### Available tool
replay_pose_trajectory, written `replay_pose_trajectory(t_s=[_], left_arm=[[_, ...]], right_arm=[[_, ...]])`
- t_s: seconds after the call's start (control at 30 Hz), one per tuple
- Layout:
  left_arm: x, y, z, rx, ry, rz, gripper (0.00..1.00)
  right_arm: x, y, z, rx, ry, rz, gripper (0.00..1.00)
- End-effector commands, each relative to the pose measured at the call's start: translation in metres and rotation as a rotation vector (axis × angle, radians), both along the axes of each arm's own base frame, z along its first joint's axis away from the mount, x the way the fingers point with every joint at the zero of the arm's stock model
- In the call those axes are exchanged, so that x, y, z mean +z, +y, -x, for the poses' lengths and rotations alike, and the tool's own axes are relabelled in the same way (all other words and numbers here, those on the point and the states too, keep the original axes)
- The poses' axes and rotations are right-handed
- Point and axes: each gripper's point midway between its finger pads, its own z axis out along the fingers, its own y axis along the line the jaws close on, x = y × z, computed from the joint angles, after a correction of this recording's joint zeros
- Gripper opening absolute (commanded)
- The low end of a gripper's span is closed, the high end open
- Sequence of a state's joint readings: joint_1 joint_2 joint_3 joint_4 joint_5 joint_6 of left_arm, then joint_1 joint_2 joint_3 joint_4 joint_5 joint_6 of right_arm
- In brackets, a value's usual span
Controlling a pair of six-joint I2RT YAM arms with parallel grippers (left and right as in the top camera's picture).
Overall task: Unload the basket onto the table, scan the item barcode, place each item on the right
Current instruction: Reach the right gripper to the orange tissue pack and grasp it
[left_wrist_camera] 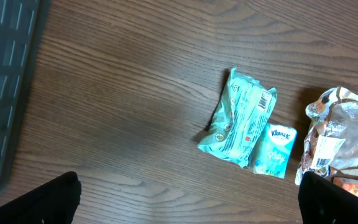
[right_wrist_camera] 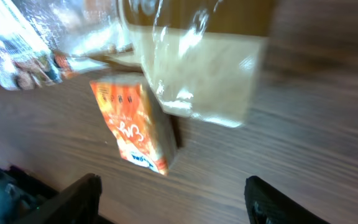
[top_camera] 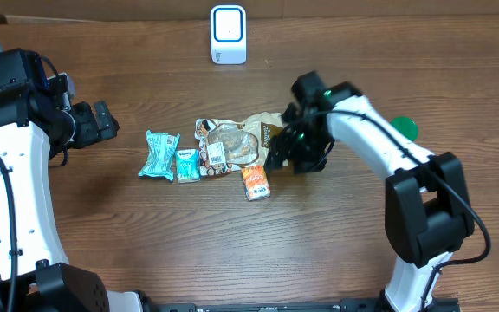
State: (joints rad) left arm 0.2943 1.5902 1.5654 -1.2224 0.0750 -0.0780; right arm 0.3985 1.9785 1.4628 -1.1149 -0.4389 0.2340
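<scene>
Brown wood-grain worktop [top_camera: 319,260] is seen carrying a cluster of items at its middle: a teal packet [top_camera: 159,154], a Kleenex pack [top_camera: 188,165] just beside it, a clear snack bag [top_camera: 230,143] and an orange carton [top_camera: 255,181]. A white scanner [top_camera: 228,35] is stood at the far edge, well apart. The right fingers [right_wrist_camera: 79,196] are held spread over the orange carton, nothing pinched. The left fingers [left_wrist_camera: 55,196] are spread wide, left of the cluster.

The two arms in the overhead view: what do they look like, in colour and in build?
Both the left arm and the right arm have white rounded links between bulky black joints, with a thin black cable along each. The left gripper and the right gripper are black. Small green lights glow near the right wrist.
</scene>
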Motion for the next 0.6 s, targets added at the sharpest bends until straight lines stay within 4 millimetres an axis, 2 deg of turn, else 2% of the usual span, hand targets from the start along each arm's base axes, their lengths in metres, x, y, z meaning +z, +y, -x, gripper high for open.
replay_pose_trajectory(t_s=[0.0, 0.23, 0.57], left_arm=[[0.004, -0.003, -0.001, -0.012, -0.011, -0.002, 1.00], [0.004, -0.003, -0.001, -0.013, -0.012, -0.002, 1.00], [0.004, -0.003, -0.001, -0.013, -0.011, -0.002, 1.00]], right_arm=[[-0.011, 0.006, 0.012, -0.059, 0.032, 0.004, 0.69], [-0.023, 0.025, 0.021, -0.072, 0.051, -0.077, 0.63], [-0.038, 0.022, 0.032, -0.127, 0.096, -0.054, 0.62]])
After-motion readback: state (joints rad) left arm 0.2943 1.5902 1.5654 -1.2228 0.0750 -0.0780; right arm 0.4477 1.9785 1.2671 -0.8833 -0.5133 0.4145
